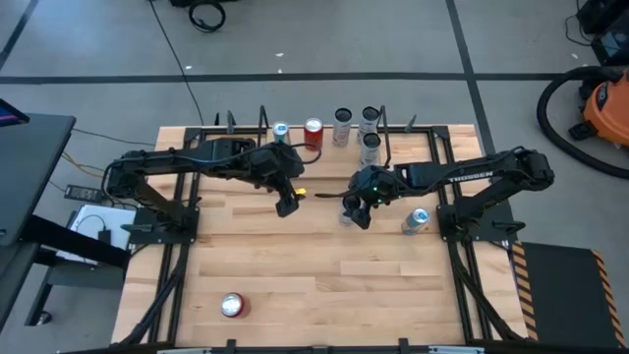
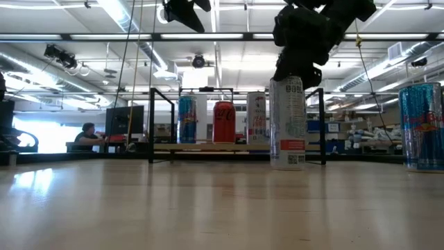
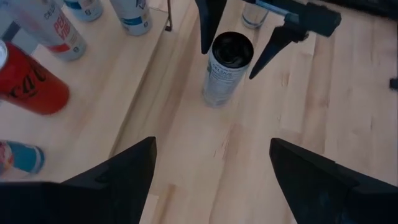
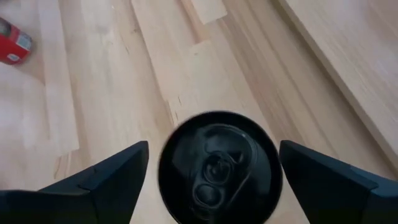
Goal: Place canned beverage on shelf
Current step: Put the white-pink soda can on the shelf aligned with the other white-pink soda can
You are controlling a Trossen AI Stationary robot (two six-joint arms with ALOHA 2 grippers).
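**Right gripper poised over upright can, fingers apart**

I count one tabletop (image 1: 324, 285), one shelf (image 1: 324, 157) at its far edge, two arms and eight cans. "TROSSEN" is legible on the right arm (image 1: 482, 172).

Five cans stand on the shelf: one blue (image 1: 281, 132), one red (image 1: 314, 133) bearing cola script, three pale (image 1: 369, 147). Off the shelf: a white black-topped can (image 2: 287, 123) upright directly beneath the right gripper (image 1: 356, 209), whose fingers are spread either side, not touching; a blue-silver can (image 1: 417, 220) near the right arm's base; a red can (image 1: 232, 306) near the front edge.

The left gripper (image 1: 286, 205) hovers nearby, fingers apart, holding nothing.
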